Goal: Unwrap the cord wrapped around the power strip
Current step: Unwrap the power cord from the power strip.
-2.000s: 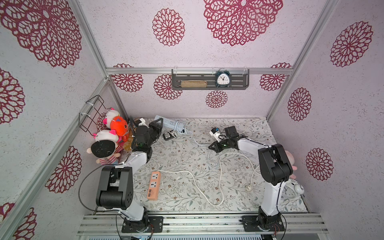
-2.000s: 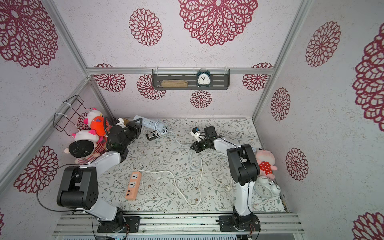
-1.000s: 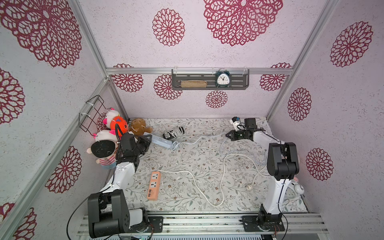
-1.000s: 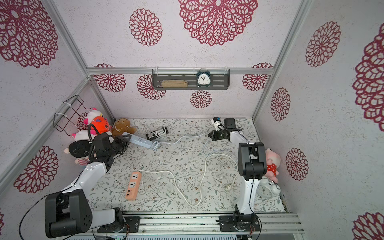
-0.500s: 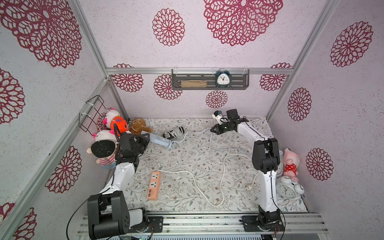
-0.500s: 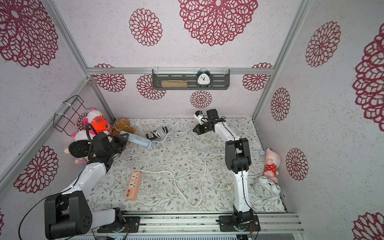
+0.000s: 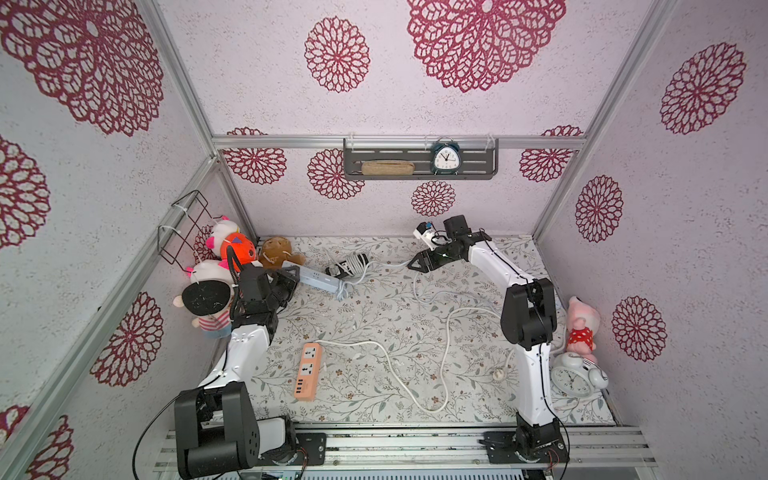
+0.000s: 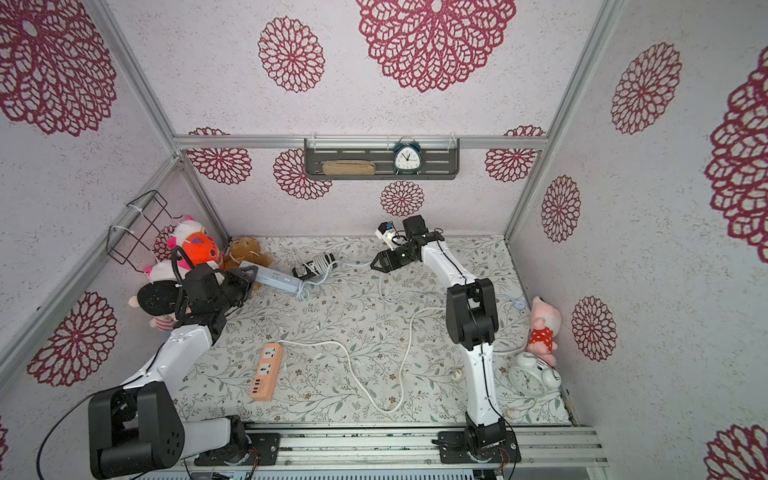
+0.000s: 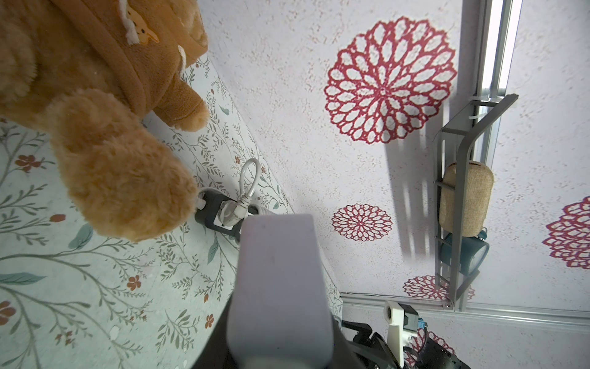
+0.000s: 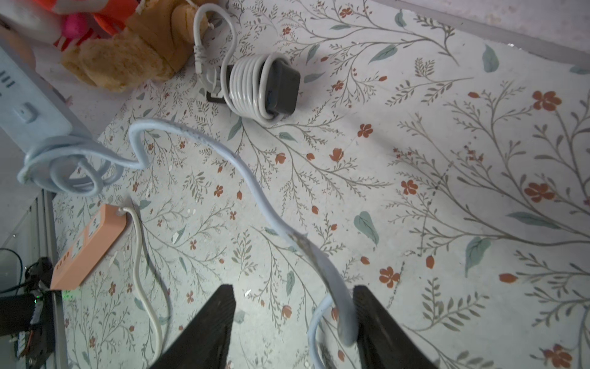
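In both top views my left gripper (image 7: 291, 276) (image 8: 245, 277) is shut on one end of the pale blue power strip (image 7: 318, 281) (image 8: 276, 279), which is held off the mat at the back left. In the left wrist view the strip (image 9: 277, 287) covers the jaws. A couple of loops of its pale blue cord (image 10: 255, 188) still circle the strip's far end (image 10: 28, 105). From there the cord (image 7: 390, 264) runs slack to my right gripper (image 7: 417, 266) (image 8: 376, 264). That gripper (image 10: 293, 289) is open, and the cord rests against one finger.
A black power strip (image 7: 347, 266) (image 10: 265, 84) wound with white cord lies near the back wall. An orange power strip (image 7: 308, 371) lies in front, and its white cord (image 7: 415, 374) trails across the mat. Plush toys (image 7: 276, 249) crowd the back left. A white alarm clock (image 7: 575, 376) and a pink plush (image 7: 584, 324) stand at the right.
My right gripper has moved toward the back of the mat and opened, letting go of the cord. The left gripper has kept its hold on the strip and moved down and toward the front.
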Available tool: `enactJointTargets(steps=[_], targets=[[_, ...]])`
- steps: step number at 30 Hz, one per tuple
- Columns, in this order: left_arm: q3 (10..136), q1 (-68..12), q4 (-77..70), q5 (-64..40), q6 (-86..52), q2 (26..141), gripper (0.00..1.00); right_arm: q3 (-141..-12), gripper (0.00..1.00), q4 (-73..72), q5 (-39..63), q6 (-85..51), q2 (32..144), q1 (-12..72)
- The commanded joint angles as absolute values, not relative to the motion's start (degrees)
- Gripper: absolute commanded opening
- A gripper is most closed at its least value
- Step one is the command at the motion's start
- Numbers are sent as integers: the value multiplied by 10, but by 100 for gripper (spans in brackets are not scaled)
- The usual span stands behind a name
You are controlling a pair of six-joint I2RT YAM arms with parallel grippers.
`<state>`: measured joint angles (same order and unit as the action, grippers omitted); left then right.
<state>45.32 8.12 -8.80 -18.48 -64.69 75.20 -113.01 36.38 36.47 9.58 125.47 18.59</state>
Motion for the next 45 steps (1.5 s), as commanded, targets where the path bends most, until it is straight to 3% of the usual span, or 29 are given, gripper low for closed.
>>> enactJointTargets(steps=[1,6,12,16,20,25,41,43,45], targets=[[487,73,-114,-211,-637,761,0,-1119,68,382,384,122,1159,189],[501,68,-112,-216,-633,772,0,-1073,71,381,363,131,1099,207],[520,67,-65,-150,-604,757,0,-1072,71,459,204,185,1064,208],[532,58,-82,-161,-612,767,0,-1047,72,405,266,191,1038,232],[544,38,-86,-165,-622,781,0,-1019,72,343,215,289,1047,314],[574,27,-41,-186,-610,784,0,-1000,69,248,257,312,1082,354],[593,1,-7,-266,-582,788,0,-1108,64,211,272,268,1222,383],[591,0,-13,-271,-586,788,0,-1118,56,215,282,263,1234,382],[589,1,-14,-267,-587,786,0,-1118,40,222,291,261,1234,382]])
